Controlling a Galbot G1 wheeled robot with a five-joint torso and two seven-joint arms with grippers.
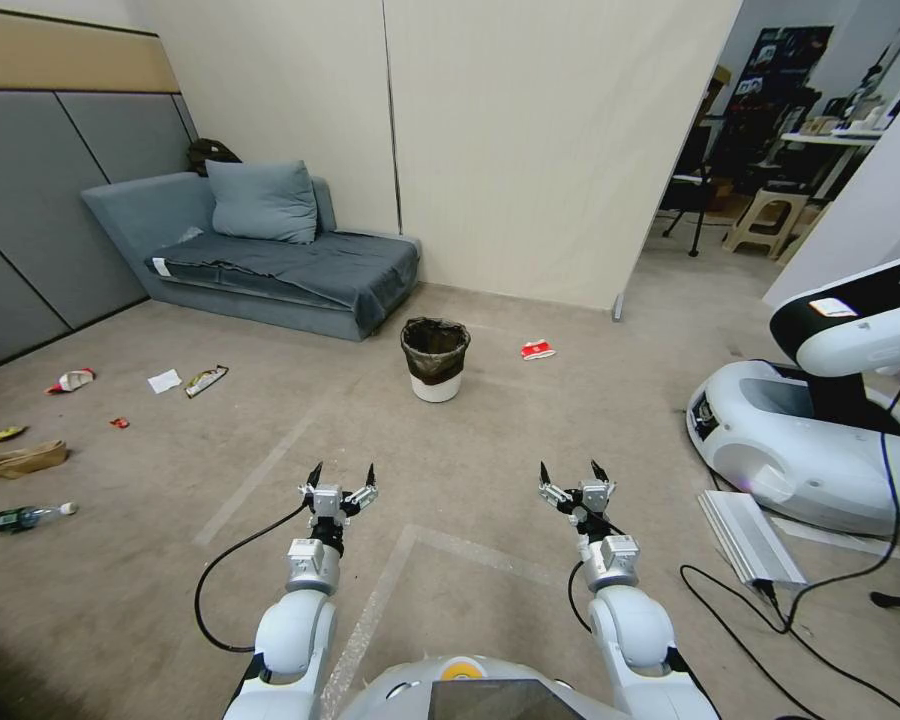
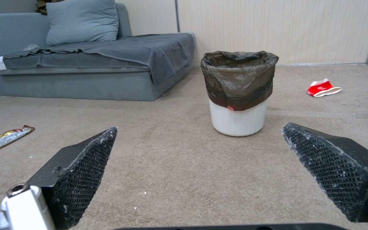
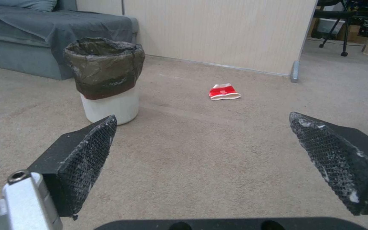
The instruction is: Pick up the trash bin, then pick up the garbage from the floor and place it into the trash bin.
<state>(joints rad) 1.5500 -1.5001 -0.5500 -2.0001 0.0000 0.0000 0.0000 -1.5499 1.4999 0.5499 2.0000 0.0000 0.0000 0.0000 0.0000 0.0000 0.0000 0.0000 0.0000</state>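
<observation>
Both end effectors hang low over the carpet with jaws spread wide and nothing in them: left end effector (image 1: 341, 477), right end effector (image 1: 572, 474). The trash bin (image 1: 435, 359) stands upright straight ahead, well beyond both and roughly between them, a touch nearer the left by my eye. Farther out: a red wrapper (image 1: 537, 350) right of it, more litter (image 1: 24, 458) far left.

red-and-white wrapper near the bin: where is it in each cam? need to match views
Head view: red-and-white wrapper on the carpet, right of the trash bin.
Left wrist view: wrapper beyond the bin, toward the partition.
Right wrist view: wrapper mid-floor, past the bin.
Shared landmark: the bin.
</observation>
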